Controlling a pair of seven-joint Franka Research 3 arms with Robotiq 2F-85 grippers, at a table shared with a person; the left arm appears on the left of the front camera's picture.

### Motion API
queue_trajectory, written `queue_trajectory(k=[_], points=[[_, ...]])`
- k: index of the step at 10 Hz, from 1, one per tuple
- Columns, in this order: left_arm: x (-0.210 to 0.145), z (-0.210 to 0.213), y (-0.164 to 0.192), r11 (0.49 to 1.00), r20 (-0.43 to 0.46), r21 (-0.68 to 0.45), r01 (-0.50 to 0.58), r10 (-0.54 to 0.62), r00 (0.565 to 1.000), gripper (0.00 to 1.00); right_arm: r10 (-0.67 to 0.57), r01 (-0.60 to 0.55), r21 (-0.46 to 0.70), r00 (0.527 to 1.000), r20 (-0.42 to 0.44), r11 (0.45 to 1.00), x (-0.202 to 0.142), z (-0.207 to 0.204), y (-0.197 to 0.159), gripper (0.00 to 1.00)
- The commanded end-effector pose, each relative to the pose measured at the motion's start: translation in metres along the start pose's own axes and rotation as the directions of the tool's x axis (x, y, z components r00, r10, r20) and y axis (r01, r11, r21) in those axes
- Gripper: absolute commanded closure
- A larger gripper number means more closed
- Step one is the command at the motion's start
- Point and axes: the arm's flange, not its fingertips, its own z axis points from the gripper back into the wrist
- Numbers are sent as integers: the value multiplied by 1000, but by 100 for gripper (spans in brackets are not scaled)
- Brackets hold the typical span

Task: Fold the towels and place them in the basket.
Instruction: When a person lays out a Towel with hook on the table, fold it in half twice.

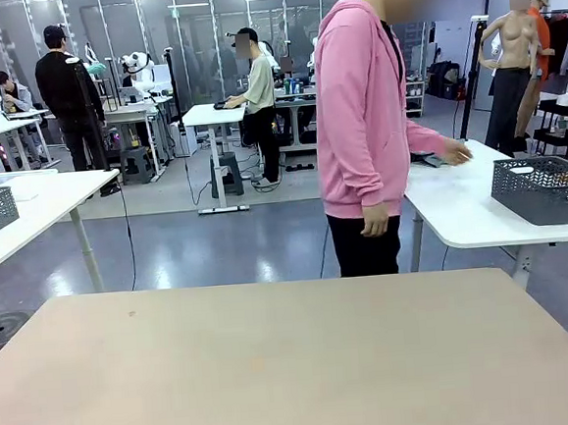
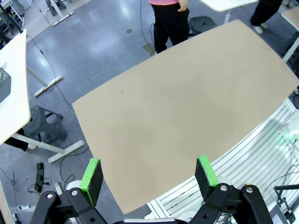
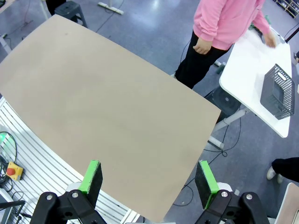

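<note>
Waiting on towels, whereabouts impossible to tell. Grey basket (image 3: 277, 92) sitting on a white side table (image 3: 247, 65), far beyond the fingertips of the right gripper (image 3: 148, 179), near the person's hand (image 3: 269, 38). Right gripper and left gripper (image 2: 150, 176) both hovering wide and empty above the tan table (image 2: 177, 107). Advising folding on the bare middle ahead of the fingers, well inside the edges.
</note>
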Motion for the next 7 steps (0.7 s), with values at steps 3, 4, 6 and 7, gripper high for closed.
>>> queue_trajectory(k=[3, 4, 6, 7], points=[[2, 1, 0, 1000, 2, -2, 3, -3, 1000, 0, 4, -4, 7, 1000, 3, 1000, 1, 0, 0, 0], [2, 1, 0, 1000, 2, -2, 3, -3, 1000, 0, 4, -4, 7, 1000, 3, 1000, 1, 0, 0, 0], [2, 1, 0, 1000, 2, -2, 3, -3, 1000, 0, 4, -4, 7, 1000, 3, 1000, 1, 0, 0, 0], [2, 1, 0, 1000, 2, -2, 3, -3, 1000, 0, 4, -4, 7, 1000, 3, 1000, 1, 0, 0, 0]])
